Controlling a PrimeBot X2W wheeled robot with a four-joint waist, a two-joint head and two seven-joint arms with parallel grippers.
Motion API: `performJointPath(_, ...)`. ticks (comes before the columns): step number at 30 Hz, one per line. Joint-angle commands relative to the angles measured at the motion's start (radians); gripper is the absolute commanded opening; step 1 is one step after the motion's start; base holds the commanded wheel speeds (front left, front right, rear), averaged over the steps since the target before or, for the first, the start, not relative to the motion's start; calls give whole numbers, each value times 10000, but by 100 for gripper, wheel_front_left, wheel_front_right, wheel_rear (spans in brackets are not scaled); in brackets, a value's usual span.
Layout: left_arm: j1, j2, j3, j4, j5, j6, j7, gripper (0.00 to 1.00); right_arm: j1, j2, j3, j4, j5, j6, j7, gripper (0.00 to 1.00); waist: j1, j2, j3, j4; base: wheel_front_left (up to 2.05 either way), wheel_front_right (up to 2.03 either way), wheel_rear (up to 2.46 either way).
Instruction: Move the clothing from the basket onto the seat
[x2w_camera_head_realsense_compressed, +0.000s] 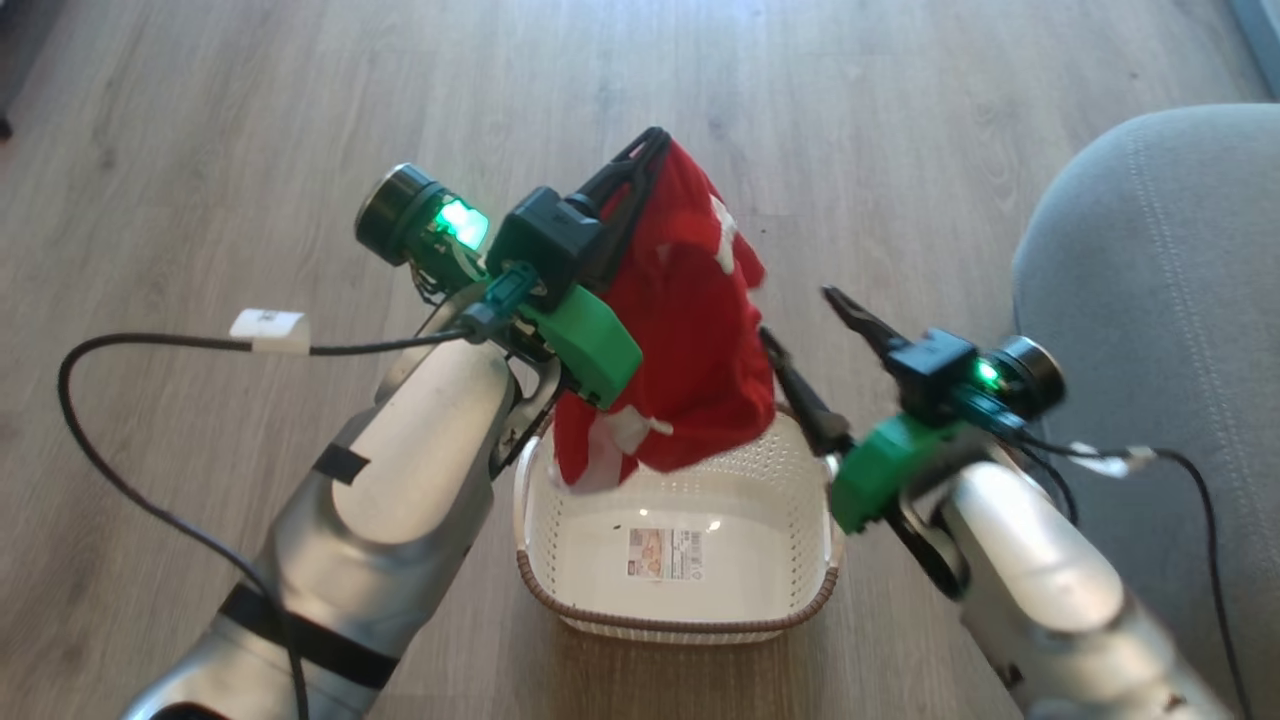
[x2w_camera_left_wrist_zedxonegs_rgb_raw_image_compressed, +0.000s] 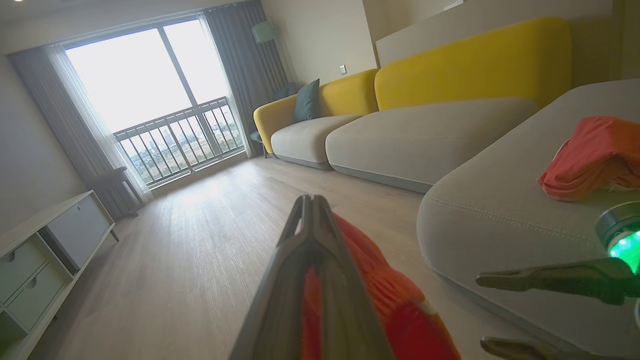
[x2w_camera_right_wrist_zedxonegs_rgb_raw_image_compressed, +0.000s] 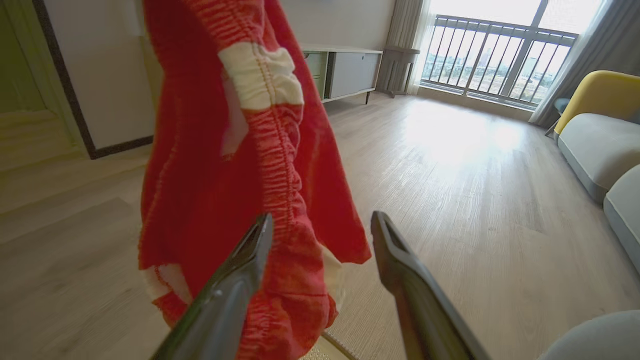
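One red garment already lies on the seat. The left wrist view shows it as a crumpled heap on top of the grey cushion, back from the stitched edge. A second red piece is in the air. The left gripper has its fingers pressed together on the garment's upper edge, and the cloth hangs down with its hem at or just inside the far part of the basket. The right gripper hovers just beside the hanging cloth, fingers spread and holding nothing. In its own wrist view one finger overlaps the fabric, but I cannot tell whether it touches. The basket's bottom is bare around its paper label, though the hanging garment hides the far left corner. A white patch there could be trim or a separate small cloth. By my judgement the task is well past half. The held piece has to be carried right to the seat and released, then the hidden corner checked.
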Motion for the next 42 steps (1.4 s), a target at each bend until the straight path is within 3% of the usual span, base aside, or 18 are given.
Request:
performJointPath(1,-629,69,237,-422,-46,11,-53,0,-658,20,488,0,161,-2,-59,100,0,0,29,98,0,0,0)
performJointPath(12,-711,19,-333,-658,-252,-22,-53,0,-2880,626,2297,2395,871,-2,-62,100,0,0,210,761,0,0,0)
performJointPath(13,-712,17,-383,-676,-272,-21,-53,0,-3028,682,2408,2604,972,-2,-62,88,0,0,232,818,0,0,0)
performJointPath(15,-704,14,-485,-695,-302,-13,-53,0,-3240,771,2601,2906,1220,-2,-63,0,0,0,257,928,0,0,0)
performJointPath(26,-434,39,-460,-267,-512,55,-53,0,-3299,799,2368,2590,1711,-2,-64,0,0,0,446,707,0,0,0)
performJointPath(27,-406,49,-412,-255,-524,54,-53,30,-3254,775,2333,2540,1722,-2,-64,0,0,0,484,633,0,0,0)
performJointPath(28,-406,49,-412,-255,-524,54,-53,30,-3254,775,2333,2540,1722,-2,-64,0,0,0,484,633,0,0,0)
performJointPath(29,-378,73,-388,-251,-493,50,-53,74,-3217,753,2306,2477,1723,-2,-64,0,0,0,519,560,0,0,0)
performJointPath(30,-328,92,-361,-201,-496,33,-53,100,-3180,721,2271,2417,1719,-2,-64,0,0,0,555,487,0,0,0)
performJointPath(42,214,374,133,33,-323,-33,-53,100,-2651,355,1357,1383,1880,-2,-64,0,0,0,903,-648,0,0,0)
